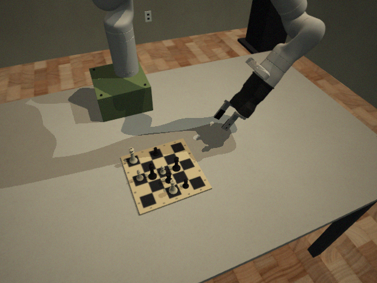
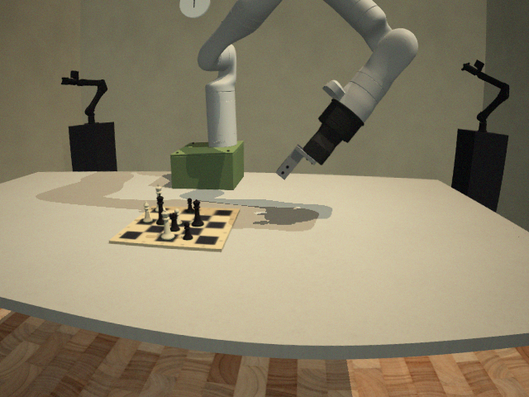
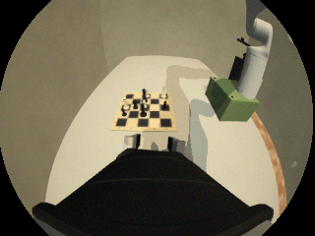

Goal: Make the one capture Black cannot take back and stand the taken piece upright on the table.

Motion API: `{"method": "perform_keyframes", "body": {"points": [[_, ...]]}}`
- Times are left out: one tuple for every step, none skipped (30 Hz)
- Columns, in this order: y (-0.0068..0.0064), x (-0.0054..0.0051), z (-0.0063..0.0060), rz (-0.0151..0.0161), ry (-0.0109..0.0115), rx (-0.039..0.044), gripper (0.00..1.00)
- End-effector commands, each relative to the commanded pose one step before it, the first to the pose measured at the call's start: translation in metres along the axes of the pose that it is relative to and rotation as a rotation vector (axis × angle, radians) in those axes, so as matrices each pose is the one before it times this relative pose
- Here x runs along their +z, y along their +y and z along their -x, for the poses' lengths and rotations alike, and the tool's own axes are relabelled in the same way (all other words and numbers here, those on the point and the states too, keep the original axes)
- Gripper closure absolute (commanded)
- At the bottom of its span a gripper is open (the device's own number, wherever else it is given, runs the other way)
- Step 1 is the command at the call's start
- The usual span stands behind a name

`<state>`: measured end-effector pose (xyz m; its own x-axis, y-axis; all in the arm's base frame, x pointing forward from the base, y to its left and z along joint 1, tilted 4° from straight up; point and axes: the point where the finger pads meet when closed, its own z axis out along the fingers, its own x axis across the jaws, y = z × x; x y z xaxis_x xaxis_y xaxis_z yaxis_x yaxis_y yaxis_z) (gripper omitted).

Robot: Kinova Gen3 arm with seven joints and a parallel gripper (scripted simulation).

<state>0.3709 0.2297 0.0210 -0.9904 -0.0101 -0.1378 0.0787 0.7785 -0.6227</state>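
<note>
The chessboard (image 1: 197, 183) (image 2: 207, 240) (image 3: 166, 123) holds several upright pieces. A tall white piece (image 1: 132, 157) (image 2: 158, 195) stands in a corner square. A small white piece (image 1: 139, 176) (image 2: 146, 213) is near the left edge, beside a tall black piece (image 1: 152, 174) (image 2: 159, 212). A small white piece (image 1: 162, 170) is central, between that and another tall black piece (image 1: 176, 165) (image 2: 197, 215). A black piece (image 1: 168, 177) (image 2: 173, 222), a white piece (image 1: 172, 188) (image 2: 167, 231) and a black pawn (image 1: 185, 184) (image 2: 187, 231) stand nearer the front; another black pawn (image 1: 155, 151) (image 2: 189, 206) stands behind. My gripper (image 1: 221, 121) (image 3: 154, 141) is open and empty, tilted above the table beside the board.
The green base block (image 1: 126, 102) (image 2: 202, 170) (image 3: 231, 103) carries the arm and stands behind the board. The gripper's shadow (image 1: 214, 137) (image 2: 290, 215) falls on the table to the right of the board. The edge letters and digits are too small to read.
</note>
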Motion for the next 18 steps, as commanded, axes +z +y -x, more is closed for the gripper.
{"method": "perform_keyframes", "body": {"points": [[-0.00418, -0.00907, 0.00369, 0.00992, -0.00644, 0.00767, 0.00], [-0.00062, -0.00083, 0.00008, 0.00000, 0.00000, 0.00000, 0.00], [-0.00025, -0.00033, 0.00003, 0.00000, 0.00000, 0.00000, 0.00], [-0.00004, -0.00005, 0.00000, 0.00000, 0.00000, 0.00000, 0.00], [0.00103, 0.00290, -0.00158, -0.00448, 0.00283, -0.00345, 0.00], [-0.00014, 0.00011, 0.00004, 0.00046, 0.00045, 0.00047, 0.00], [-0.00036, 0.00030, 0.00011, 0.00120, 0.00118, 0.00123, 0.00], [-0.00067, 0.00055, 0.00021, 0.00222, 0.00218, 0.00229, 0.00], [-0.00106, 0.00086, 0.00033, 0.00349, 0.00342, 0.00361, 0.00], [-0.00151, 0.00120, 0.00046, 0.00495, 0.00483, 0.00516, 0.00], [-0.00201, 0.00157, 0.00061, 0.00656, 0.00637, 0.00690, 0.00], [-0.00255, 0.00194, 0.00076, 0.00828, 0.00799, 0.00882, 0.00], [-0.00312, 0.00230, 0.00091, 0.01005, 0.00963, 0.01089, 0.00], [-0.00371, 0.00264, 0.00106, 0.01186, 0.01124, 0.01308, 0.00], [0.00000, 0.00000, 0.00000, 0.00000, 0.00000, 0.00000, 0.00], [0.00000, 0.00000, 0.00000, 0.00000, 0.00000, 0.00000, 0.00], [-0.00432, 0.00292, 0.00120, 0.01365, 0.01279, 0.01538, 0.00], [-0.00493, 0.00315, 0.00134, 0.01540, 0.01423, 0.01776, 0.00]]}}
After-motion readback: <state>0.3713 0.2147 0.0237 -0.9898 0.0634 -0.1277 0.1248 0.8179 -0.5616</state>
